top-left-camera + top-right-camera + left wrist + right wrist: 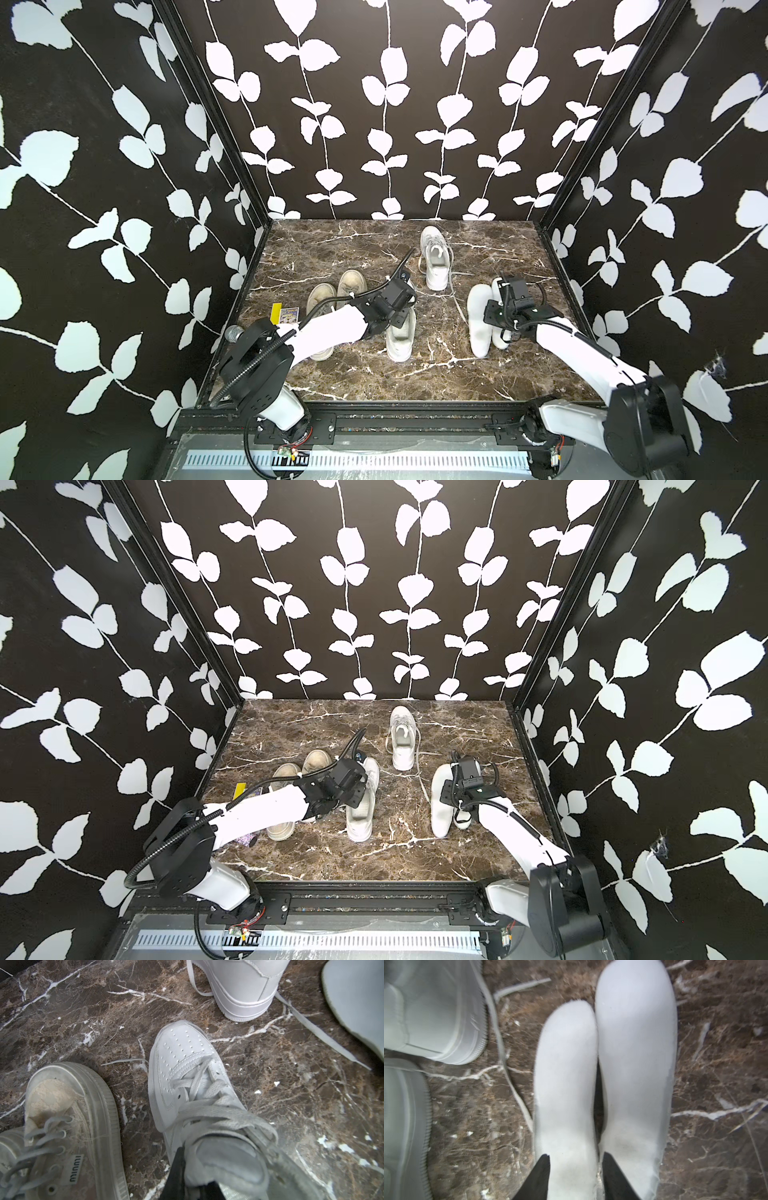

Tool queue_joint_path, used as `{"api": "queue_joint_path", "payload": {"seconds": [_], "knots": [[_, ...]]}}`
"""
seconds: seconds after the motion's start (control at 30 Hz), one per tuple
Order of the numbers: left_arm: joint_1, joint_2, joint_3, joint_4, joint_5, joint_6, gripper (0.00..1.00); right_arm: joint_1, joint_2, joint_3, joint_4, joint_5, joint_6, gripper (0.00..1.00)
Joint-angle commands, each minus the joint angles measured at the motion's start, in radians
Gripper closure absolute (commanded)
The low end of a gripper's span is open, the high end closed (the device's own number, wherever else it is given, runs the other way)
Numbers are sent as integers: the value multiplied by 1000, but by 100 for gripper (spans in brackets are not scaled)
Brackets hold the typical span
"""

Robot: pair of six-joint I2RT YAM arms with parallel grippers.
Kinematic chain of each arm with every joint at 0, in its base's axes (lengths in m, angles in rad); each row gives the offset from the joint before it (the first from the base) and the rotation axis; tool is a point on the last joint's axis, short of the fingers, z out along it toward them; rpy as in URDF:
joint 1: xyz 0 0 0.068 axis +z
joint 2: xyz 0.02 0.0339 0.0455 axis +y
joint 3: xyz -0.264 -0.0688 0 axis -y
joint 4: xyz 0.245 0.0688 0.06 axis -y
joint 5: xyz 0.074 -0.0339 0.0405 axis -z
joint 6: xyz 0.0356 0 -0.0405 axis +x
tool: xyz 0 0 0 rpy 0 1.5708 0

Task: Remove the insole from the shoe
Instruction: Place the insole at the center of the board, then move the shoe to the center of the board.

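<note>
The right gripper [576, 1155] is straddling, released, the slim white foam insole [566, 1068] lying on the brown marble desk [716, 1064] against a wider white insole [635, 1053], so lifting straight up should avoid dragging it; the left gripper [195, 1165] is clenching the white perforated leather sneaker [182, 1051].

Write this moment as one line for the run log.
left fingers: shut on shoe | right fingers: open astride insole | second insole: beside it, on table
</note>
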Motion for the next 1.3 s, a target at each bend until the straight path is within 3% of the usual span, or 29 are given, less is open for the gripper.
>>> {"api": "queue_joint_path", "payload": {"seconds": [0.0,0.4,0.57,0.83,1.27], "knots": [[40,3,75,12,-8,25,100,-2,-71,-10,1,-44,6,50],[164,266,463,37,78,131,100,-2,-256,-41,-2,-163,28,31],[237,419,629,22,114,124,100,-2,-302,-70,-10,-190,31,28],[262,634,859,6,181,154,100,-3,-359,-93,-29,-187,24,23],[262,818,1106,14,353,12,100,-2,-342,-99,-19,-161,36,22]]}}
